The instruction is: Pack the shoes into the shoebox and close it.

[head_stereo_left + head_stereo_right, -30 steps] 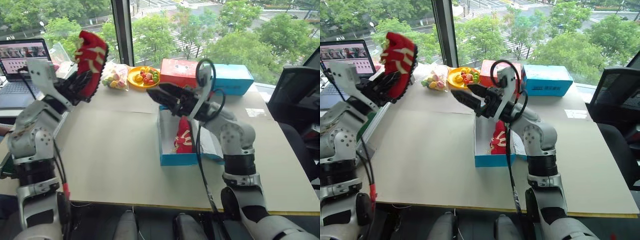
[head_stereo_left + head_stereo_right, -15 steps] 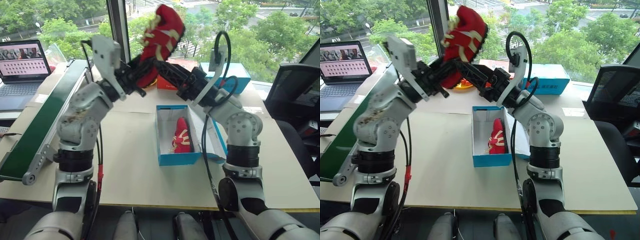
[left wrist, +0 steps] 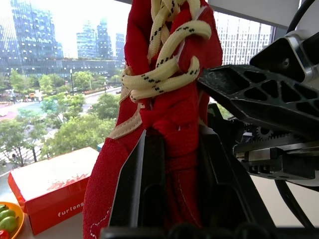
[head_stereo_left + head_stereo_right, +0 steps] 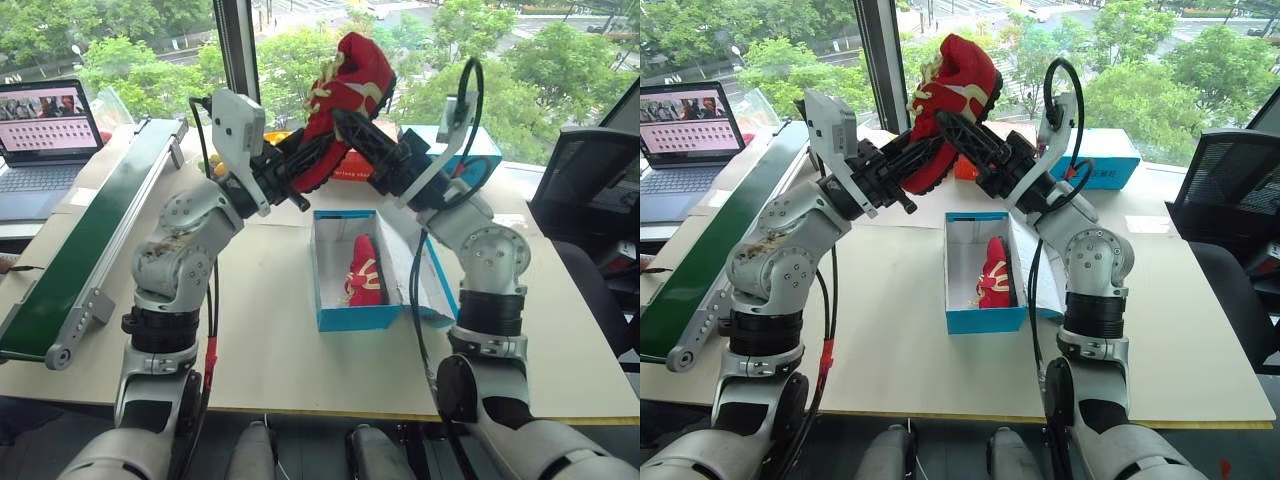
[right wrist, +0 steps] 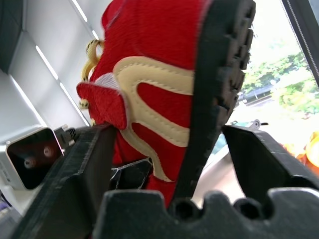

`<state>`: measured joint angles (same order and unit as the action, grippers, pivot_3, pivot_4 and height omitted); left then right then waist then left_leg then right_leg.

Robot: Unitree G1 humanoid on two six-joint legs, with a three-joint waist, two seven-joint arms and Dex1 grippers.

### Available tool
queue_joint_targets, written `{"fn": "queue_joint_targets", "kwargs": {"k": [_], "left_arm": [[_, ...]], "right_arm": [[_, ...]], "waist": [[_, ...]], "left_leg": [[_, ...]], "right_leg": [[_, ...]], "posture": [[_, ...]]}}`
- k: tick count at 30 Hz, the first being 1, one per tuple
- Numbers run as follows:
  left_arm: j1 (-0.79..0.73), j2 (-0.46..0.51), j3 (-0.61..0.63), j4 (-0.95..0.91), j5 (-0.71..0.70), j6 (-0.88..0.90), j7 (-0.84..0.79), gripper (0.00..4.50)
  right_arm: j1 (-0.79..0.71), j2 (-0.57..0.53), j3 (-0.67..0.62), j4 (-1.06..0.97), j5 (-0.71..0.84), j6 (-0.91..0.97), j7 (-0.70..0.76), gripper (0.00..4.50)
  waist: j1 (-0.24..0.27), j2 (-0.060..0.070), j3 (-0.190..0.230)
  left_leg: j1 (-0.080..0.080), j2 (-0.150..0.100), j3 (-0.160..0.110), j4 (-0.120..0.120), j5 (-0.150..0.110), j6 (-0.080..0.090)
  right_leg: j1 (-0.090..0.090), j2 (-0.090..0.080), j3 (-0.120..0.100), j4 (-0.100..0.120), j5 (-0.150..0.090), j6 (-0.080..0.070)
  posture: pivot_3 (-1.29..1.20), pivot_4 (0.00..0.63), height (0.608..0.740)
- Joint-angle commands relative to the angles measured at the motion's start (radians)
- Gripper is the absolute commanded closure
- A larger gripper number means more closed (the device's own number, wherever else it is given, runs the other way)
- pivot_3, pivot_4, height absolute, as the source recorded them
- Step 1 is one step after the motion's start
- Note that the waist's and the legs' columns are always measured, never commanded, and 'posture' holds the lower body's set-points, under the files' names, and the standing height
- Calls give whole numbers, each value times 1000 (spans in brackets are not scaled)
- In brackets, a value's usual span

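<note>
A red shoe point(image 4: 345, 95) with cream-gold laces is held high in the air above the far half of the bench point(image 4: 260, 330), heel up, just over the far end of the open shoebox point(image 4: 345, 315). The left hand point(image 4: 300, 170) is clamped tight on the shoe's lower part; in the left wrist view its 2 black fingers point(image 3: 144, 184) press against the red fabric on both sides. The left arm rises from the near left edge of the bench, elbow bent, forearm slanting up and toward the middle.

The right arm comes up from the near right edge and slants inward, so both hands meet at the shoe. The right hand point(image 4: 965, 135) has its 2 fingers set on either side of the shoe, one on the red fabric side and one on the black sole side; in the right wrist view a gap shows between the sole and the finger point(image 5: 259, 159) beside it, so the hand stands partly open around the shoe, not gripping it.

The second shoe point(image 4: 365, 275) lies inside the shoebox, along its right wall, toe toward the far edge. The cyan-blue box sits near the bench's middle, its lid point(image 4: 430, 285) folded out to the right.

A red box point(image 3: 47, 191) and another blue box point(image 4: 1110, 160) stand at the far edge, and a green conveyor point(image 4: 70, 275) runs along the left edge beside a laptop point(image 4: 45, 125).
</note>
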<state>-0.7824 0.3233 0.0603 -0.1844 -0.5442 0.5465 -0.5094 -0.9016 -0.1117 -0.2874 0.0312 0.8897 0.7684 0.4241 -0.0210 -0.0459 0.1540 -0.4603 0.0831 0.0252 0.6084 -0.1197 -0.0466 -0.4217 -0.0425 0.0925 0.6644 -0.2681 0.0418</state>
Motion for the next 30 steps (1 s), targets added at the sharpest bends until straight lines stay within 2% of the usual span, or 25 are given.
{"fn": "queue_joint_targets", "kwargs": {"k": [1,3,4,5,9,11,12,14,16,19,25,30], "left_arm": [[-6,-11,-4,-55,-23,11,-1,3787],[4,-10,16,-58,-34,20,11,3142],[8,-7,25,-58,-38,22,16,2953],[16,5,30,-65,-46,30,3,2540],[103,188,48,-94,-11,58,-101,1012],[170,335,6,-67,125,-12,-146,271],[201,394,-13,-58,179,-44,-169,54],[251,442,-9,-66,180,-55,-202,54],[278,430,19,-78,141,-46,-211,54],[290,427,-4,-88,175,-61,-214,54],[300,372,19,-124,157,-34,-173,54],[338,356,40,-164,149,-10,-153,54]], "right_arm": [[-46,4,-14,-35,39,-28,-10,3498],[-49,4,-12,-39,36,-25,-20,3847],[-51,3,-12,-40,35,-25,-24,3946],[-51,-2,-8,-42,26,-25,-32,3991],[-85,-123,88,-40,-134,15,-90,4025],[-92,-189,142,-57,-181,43,-78,4025],[-95,-212,159,-63,-196,62,-78,4025],[-93,-240,184,-76,-197,131,-88,4025],[-91,-235,170,-69,-158,245,-121,4025],[-39,-245,203,-61,-176,338,-117,4025],[45,-184,166,-62,-139,445,-141,4025],[76,-182,159,-98,-136,507,-148,4025]], "waist": [[0,0,0],[0,0,0],[-1,0,0],[-1,0,0],[-15,3,2],[-19,3,2],[-22,3,2],[-24,4,2],[-22,4,3],[-14,4,3],[-2,4,3],[-6,4,3]], "left_leg": [[0,0,0,0,0,0],[0,0,0,0,0,0],[0,0,0,0,0,0],[0,0,0,0,0,0],[0,0,0,0,0,0],[0,0,0,-1,0,0],[0,0,0,-1,0,0],[0,0,1,-2,0,0],[0,0,1,-2,0,0],[0,0,1,-2,0,0],[0,0,1,-1,0,0],[0,0,1,-1,0,0]], "right_leg": [[0,0,0,0,0,0],[0,0,0,0,0,0],[0,0,0,0,0,0],[0,0,0,0,0,0],[-1,0,1,0,0,0],[-1,0,1,0,0,0],[-1,0,1,0,0,0],[-2,0,1,-1,0,0],[-2,0,1,-1,0,-1],[-2,0,1,-1,0,-1],[-2,0,1,-1,0,0],[-2,0,1,0,0,0]], "posture": [[0,150,740],[0,150,740],[0,150,740],[0,150,740],[0,150,740],[0,150,740],[0,150,740],[0,150,740],[0,150,740],[0,150,740],[0,150,740],[0,150,740]]}}
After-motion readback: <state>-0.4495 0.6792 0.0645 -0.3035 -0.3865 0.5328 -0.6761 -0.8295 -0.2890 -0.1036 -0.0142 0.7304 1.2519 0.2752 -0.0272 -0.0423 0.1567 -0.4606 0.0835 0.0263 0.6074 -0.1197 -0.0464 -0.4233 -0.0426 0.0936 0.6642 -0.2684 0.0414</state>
